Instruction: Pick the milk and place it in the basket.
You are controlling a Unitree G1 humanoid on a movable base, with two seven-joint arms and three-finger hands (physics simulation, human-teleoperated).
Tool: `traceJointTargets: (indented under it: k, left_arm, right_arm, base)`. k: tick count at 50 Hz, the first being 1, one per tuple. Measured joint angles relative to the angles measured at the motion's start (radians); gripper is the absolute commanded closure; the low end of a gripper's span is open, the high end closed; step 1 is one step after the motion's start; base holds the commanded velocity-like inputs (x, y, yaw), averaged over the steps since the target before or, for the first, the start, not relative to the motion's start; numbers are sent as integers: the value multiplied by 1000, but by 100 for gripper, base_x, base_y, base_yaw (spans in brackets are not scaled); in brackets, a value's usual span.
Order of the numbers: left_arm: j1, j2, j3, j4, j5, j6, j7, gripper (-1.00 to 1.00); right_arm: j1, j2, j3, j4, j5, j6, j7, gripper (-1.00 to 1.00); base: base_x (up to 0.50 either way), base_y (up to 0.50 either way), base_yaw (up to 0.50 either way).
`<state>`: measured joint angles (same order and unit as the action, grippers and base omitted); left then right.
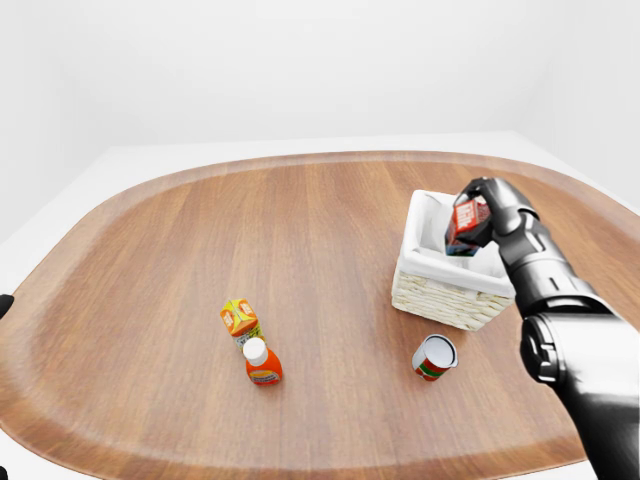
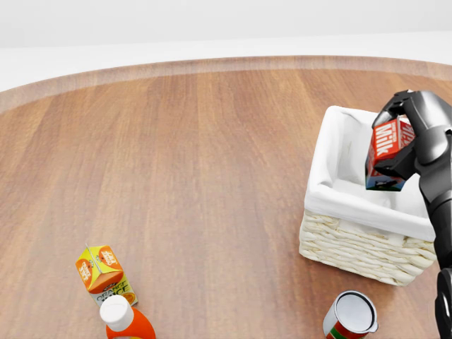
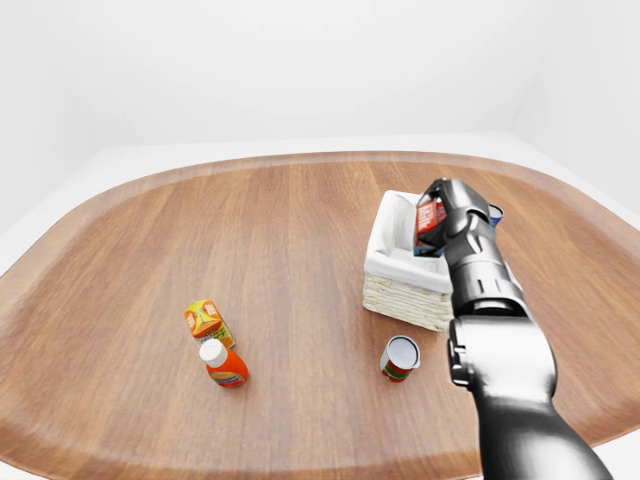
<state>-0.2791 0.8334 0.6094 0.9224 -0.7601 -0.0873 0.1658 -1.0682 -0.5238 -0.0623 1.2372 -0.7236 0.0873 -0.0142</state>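
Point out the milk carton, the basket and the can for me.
milk carton [image 2: 386, 141], head view: red face bearing the word Milk, held in the right hand [image 2: 413, 131].
basket [image 2: 353, 240], head view: woven wall below the white liner.
can [image 2: 353, 313], head view: its pale top.

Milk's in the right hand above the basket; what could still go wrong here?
The milk hangs tilted in the right hand, over the middle of the basket's opening in the head view. Released like this, it could land on its side. Lowering further, the fingers might nudge the basket toward the can.
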Motion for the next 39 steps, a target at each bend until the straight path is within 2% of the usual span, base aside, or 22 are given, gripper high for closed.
traceJointTargets:
  k: [1,2,3,5,6,7,9,11,39]
  left_arm:
    - [0,0,0,0,0,0,0,-100]
    - [0,0,0,0,0,0,0,-100]
    - [0,0,0,0,0,0,0,-100]
    - [0,0,0,0,0,0,-1,-100]
    - [0,0,0,0,0,0,-1,-100]
    - [0,0,0,0,0,0,-1,-100]
    - [0,0,0,0,-1,0,-1,-100]
    - [0,0,0,0,-1,0,-1,-100]
    - [0,0,-1,0,-1,0,-2,-100]
  right_arm:
    - [-1,-1,0,-2,3,0,0,37]
    - [-1,-1,1,-3,7,0,0,-12]
    - [-2,-2,1,-4,11,0,1,-30]
    - [-4,-3,0,-9,15,0,0,-46]
    - [-6,-3,-1,-12,17,0,-1,-61]
    - [-7,-4,-1,-15,18,0,-1,-87]
    - [-11,-6,-3,-21,19,0,-2,-87]
    - [-14,-8,-5,-25,20,0,-3,-100]
    - [-47,-33,-11,-64,2,0,31,-100]
  base:
    - [0,0,0]
    - [0,0,0]
    - [0,0,0]
    - [0,0,0]
    - [0,0,0]
    - [0,0,0]
    - [0,0,0]
    - [0,0,0]
    - [0,0,0]
